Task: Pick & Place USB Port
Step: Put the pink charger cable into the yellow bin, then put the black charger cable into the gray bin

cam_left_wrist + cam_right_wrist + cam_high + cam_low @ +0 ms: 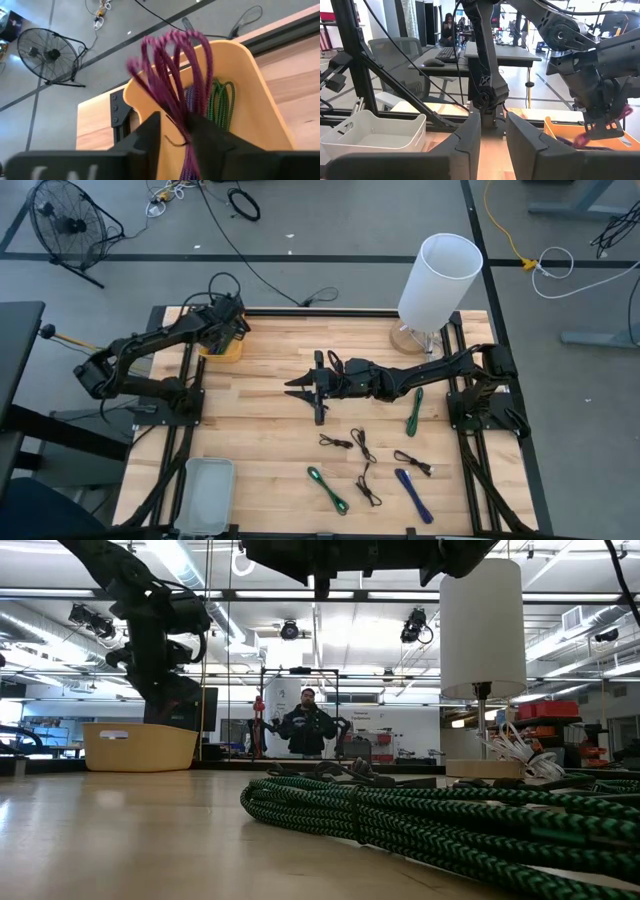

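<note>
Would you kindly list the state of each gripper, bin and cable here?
Left gripper: over the yellow bin, purple cable between its fingers.
Right gripper: empty, above mid-table.
Yellow bin: holds cables.
White bin: empty.
Green cable: on table.

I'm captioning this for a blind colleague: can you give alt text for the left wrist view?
The left hand holds a looped purple cable over a yellow bin, its fingers on either side of the strands. A green cable already lies inside the bin; a floor fan stands beyond the table.
</note>
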`<act>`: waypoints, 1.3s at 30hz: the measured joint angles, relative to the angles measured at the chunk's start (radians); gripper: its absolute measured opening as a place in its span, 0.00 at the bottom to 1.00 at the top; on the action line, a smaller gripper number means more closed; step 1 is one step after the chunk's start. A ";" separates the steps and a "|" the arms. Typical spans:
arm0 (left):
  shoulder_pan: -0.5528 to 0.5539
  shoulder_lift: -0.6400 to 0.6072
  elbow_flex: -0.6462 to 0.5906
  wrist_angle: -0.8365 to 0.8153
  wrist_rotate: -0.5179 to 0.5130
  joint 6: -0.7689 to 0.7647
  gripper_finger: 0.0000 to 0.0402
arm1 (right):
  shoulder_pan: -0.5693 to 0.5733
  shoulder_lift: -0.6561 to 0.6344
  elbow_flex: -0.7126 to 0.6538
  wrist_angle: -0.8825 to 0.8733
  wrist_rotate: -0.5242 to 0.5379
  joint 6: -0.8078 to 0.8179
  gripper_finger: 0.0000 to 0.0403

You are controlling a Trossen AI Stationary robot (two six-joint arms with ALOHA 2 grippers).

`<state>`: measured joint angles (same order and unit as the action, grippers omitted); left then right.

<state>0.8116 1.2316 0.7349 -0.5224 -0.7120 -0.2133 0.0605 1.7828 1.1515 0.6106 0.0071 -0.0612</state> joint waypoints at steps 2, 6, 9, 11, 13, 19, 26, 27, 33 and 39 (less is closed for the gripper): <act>0.000 0.000 0.000 0.001 0.000 0.000 0.33 | 0.000 0.000 0.000 0.000 0.000 0.000 0.23; 0.000 0.000 0.000 0.003 -0.002 0.012 0.42 | 0.000 0.000 0.000 0.000 0.000 0.000 0.23; 0.001 0.000 0.000 0.006 -0.005 0.073 0.45 | 0.000 0.000 0.000 0.000 0.000 0.000 0.23; 0.008 0.000 0.000 0.016 -0.013 0.076 0.46 | 0.000 0.000 0.000 0.000 0.000 0.000 0.23; 0.012 0.000 0.000 0.028 -0.013 0.067 0.46 | 0.000 0.000 0.000 0.000 0.000 0.000 0.23; 0.012 0.000 -0.001 0.082 0.045 0.052 0.45 | 0.000 0.000 0.000 0.000 0.000 0.000 0.23; 0.008 -0.018 -0.001 0.154 0.360 0.095 0.45 | 0.000 0.000 0.000 -0.002 0.000 0.000 0.23; 0.003 -0.027 -0.001 0.168 0.430 0.101 0.45 | 0.000 0.000 0.000 -0.004 0.000 0.000 0.23; -0.093 -0.135 -0.001 0.201 0.636 0.121 0.45 | 0.000 0.000 0.000 -0.011 0.002 0.000 0.23; -0.276 -0.323 -0.053 0.275 0.701 0.108 0.45 | 0.000 0.000 0.000 -0.014 0.002 0.000 0.23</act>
<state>0.5360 0.9087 0.6815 -0.2473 -0.0113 -0.1052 0.0608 1.7832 1.1515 0.5961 0.0093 -0.0612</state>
